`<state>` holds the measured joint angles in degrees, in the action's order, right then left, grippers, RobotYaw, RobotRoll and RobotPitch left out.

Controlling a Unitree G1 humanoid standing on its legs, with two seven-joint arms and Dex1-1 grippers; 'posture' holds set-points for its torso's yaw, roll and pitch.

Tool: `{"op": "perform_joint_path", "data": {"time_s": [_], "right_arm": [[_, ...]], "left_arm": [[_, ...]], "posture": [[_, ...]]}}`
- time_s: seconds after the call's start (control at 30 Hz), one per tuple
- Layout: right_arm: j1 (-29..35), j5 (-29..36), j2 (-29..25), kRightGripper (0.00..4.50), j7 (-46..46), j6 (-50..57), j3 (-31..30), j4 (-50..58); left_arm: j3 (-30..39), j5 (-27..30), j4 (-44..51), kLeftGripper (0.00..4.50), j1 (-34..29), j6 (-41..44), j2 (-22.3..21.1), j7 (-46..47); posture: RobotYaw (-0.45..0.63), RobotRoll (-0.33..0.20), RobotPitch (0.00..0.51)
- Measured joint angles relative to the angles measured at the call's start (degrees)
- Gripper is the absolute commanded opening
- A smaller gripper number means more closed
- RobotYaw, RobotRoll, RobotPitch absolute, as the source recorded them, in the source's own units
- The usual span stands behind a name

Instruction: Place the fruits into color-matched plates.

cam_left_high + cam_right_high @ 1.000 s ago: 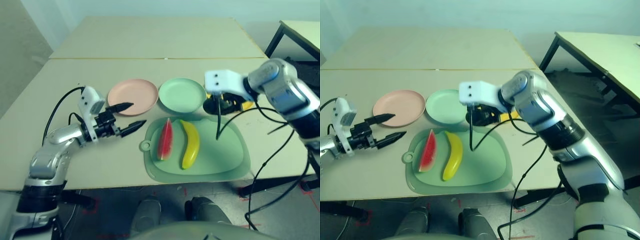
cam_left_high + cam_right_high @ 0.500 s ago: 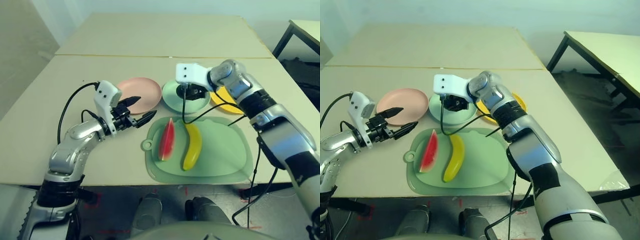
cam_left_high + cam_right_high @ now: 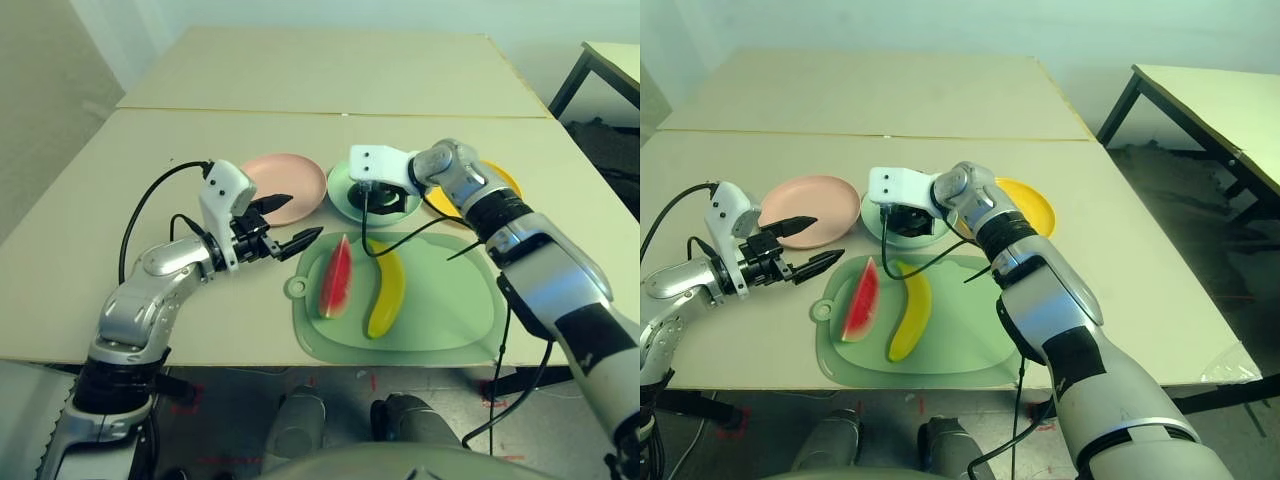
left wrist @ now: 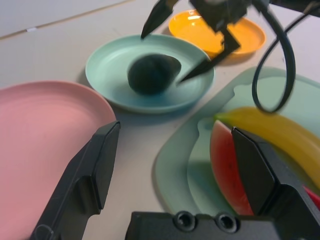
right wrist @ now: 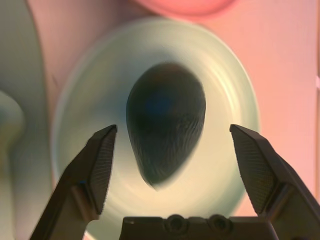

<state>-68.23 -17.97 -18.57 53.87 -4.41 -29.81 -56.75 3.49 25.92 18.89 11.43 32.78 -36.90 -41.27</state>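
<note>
**A:** Item 1, the avocado (image 4: 151, 73). Where is it?

**B:** On the mint plate (image 3: 345, 198), lying in the dish. My right gripper (image 5: 170, 165) hangs over it, jaws wide, 1 finger on each side and clear of the fruit. It holds nothing.

**A:** Item 2, the watermelon (image 3: 336, 277)?

**B:** On the cutting board (image 3: 440, 310), long axis running away from me. It lies just past the tips of my left gripper (image 3: 289, 226), toward my right. The left arm is the nearer one. The pink plate (image 3: 290, 180) sits just beyond that gripper, near the mint one.

**A:** State of the left gripper?

**B:** Open wide, empty, touching nothing. In the wrist view the wedge's near end shows between the fingers, toward the right one.

**A:** Item 3, the banana (image 3: 385, 290)?

**B:** Beside the watermelon on the same board, roughly parallel to it, on the side toward my right arm. The yellow plate (image 3: 1035, 205) is beyond the board, next to the mint plate.

**A:** Next move?

**B:** My judgement: 1 fruit placed, 2 left. The left gripper reaches rightward and closes across the wedge's thin width.
</note>
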Motion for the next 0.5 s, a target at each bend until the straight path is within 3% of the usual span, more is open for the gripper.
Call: {"op": "perform_joint_path", "data": {"time_s": [0.17,0.27,0.5], "right_arm": [[0.09,-0.07,-8.34,4.48,5.83,-0.68,1.43,6.78],[2.01,0.20,-15.08,4.48,12.64,-1.66,1.94,16.10],[13.20,6.27,-25.71,4.48,28.56,-8.50,2.13,42.55]], "left_arm": [[0.33,-0.40,-0.15,4.50,-1.52,-0.52,-1.60,-1.76],[0.59,-0.60,-1.11,4.50,-2.15,-1.90,-2.72,-3.45],[0.66,-1.09,-4.38,4.50,-3.38,-4.47,-5.93,-9.24]], "posture": [[0.16,0.000,0.068],[0.16,0.000,0.068],[0.11,0.000,0.061]]}}
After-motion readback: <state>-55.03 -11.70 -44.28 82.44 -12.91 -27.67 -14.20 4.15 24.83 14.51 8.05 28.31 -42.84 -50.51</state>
